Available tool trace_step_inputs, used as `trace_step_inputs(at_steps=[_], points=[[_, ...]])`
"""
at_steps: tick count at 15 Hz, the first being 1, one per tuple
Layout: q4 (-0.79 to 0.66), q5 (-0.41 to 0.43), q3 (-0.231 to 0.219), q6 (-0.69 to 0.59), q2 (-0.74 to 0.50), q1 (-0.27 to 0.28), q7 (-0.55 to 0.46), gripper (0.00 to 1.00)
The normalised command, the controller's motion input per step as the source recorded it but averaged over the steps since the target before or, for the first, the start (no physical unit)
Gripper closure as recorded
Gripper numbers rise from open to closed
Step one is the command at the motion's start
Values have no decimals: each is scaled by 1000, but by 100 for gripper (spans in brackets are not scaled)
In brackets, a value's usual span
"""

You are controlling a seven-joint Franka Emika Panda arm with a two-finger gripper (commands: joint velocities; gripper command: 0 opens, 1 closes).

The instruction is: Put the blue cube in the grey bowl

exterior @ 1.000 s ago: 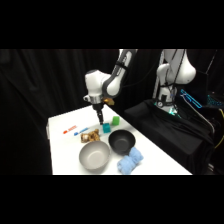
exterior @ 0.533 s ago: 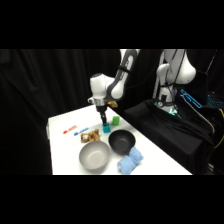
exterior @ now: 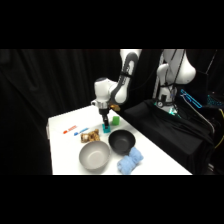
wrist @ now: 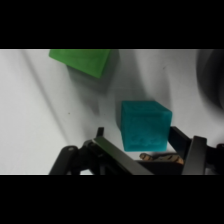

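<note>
Blue cloth [exterior: 130, 161]: a soft, pale blue lump at the near edge of the worktop [exterior: 62, 150], just right of the grey bowl.
Grey bowl [exterior: 94, 155]: round and open, near the front of the worktop. Nothing is in it yet.
Black bowl [exterior: 121, 141]: sits just behind and to the right of the grey bowl.
Small brown thing [exterior: 90, 135]: lies just behind the grey bowl; I cannot tell what it is.
Blue cube [wrist: 145, 125]: sits flat on the worktop, behind both bowls and well apart from the grey bowl.
End effector [wrist: 145, 150]: down low over the blue cube. Its two fingers are spread, one on each side of the cube, and not pinching it.
Green cube [wrist: 81, 61]: a bit farther back, near the blue cube but not touching it.
Step now: I think this is the grab step. The cube is not picked up yet.
Next move: the fingers need to squeeze the blue cube. Then it must go up, come forward to the grey bowl and drop in, missing the black bowl.
</note>
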Motion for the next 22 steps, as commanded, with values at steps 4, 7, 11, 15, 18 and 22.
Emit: trace_step_inputs(at_steps=[4, 7, 11, 15, 18, 22], points=[[-37, 119, 136, 233, 64, -97, -154, 0], [-31, 81, 88, 204, 33, -84, -126, 26], [-46, 46, 46, 192, -13, -72, -97, 60], [-81, -11, -29, 21, -125, -17, -27, 70], [-121, -84, -101, -322, -373, 58, 44, 74], [23, -149, -117, -487, -373, 124, 96, 74]])
